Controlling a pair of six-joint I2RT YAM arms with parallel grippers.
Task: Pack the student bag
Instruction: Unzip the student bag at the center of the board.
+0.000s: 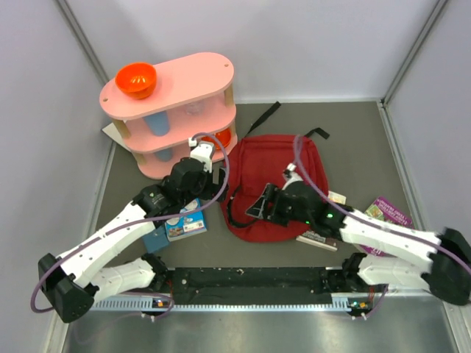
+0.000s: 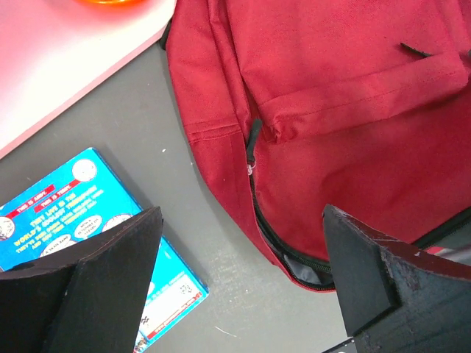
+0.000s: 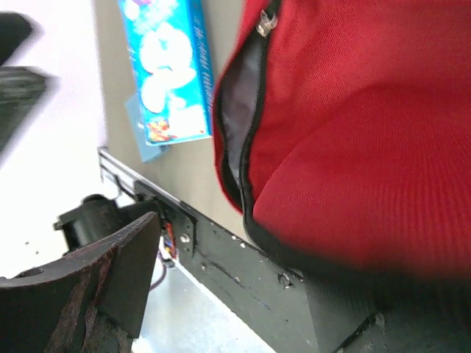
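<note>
A dark red fabric backpack [image 1: 278, 170] is seen lying flat on the grey table [image 1: 353, 132], near the middle and just to the right of a pink three-tier shelf [image 1: 176, 88]. Two black straps [image 1: 266, 116] trail from its far edge. A front pocket seam is stitched across the cloth. A black zip [image 2: 254, 143] runs down the side facing the left arm and is parted at the near corner, so that grey lining [image 2: 296, 266] is shown. The fabric looks soft and slightly rumpled.

The left gripper [image 2: 235, 294] is held above the backpack's left edge with its jaws spread wide, and nothing is gripped. Table and the zipped rim are seen between the fingers. The right gripper [image 3: 228, 294] is held at the backpack's near edge by the open mouth. Its jaws also stand apart and nothing is held.

A blue book [image 2: 73, 213] lies on the table just left of the backpack, apart from it. A purple book [image 1: 388, 213] is seen on the right side, and an orange bowl [image 1: 136, 79] rests on top of the shelf.
</note>
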